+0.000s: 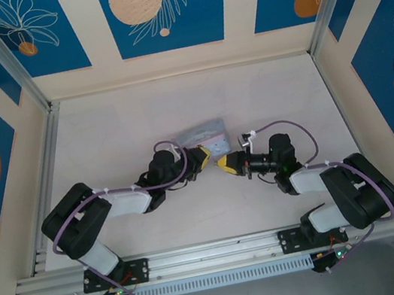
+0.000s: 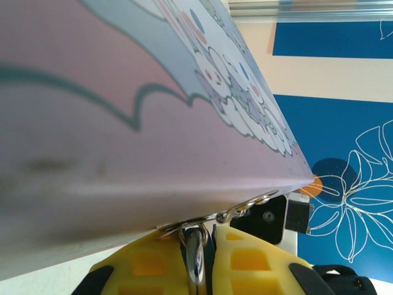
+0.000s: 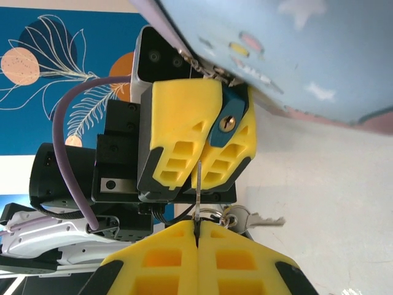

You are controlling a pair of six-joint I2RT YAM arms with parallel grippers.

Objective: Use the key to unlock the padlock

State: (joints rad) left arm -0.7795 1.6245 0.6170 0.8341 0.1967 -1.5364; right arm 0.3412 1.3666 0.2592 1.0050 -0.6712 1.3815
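Right wrist view: we see the padlock [image 3: 228,123] near the frame's centre, clamped in the left gripper [image 3: 212,110], keyhole facing us, tucked just under the tin [image 3: 295,55] at the upper right. At bottom centre, the right gripper [image 3: 196,232] is pinched tight on the key [image 3: 198,184]. The blade points up, tip a bit below and left of the keyhole.

Blue floral wall panels [image 1: 165,8], pale tabletop [image 1: 139,119]

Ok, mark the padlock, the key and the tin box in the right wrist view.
padlock [image 3: 228,123]: right wrist view, on its brass keyhole.
key [image 3: 198,184]: right wrist view, on the thin blade, seen edge-on.
tin box [image 3: 319,55]: right wrist view, on its light-blue face.
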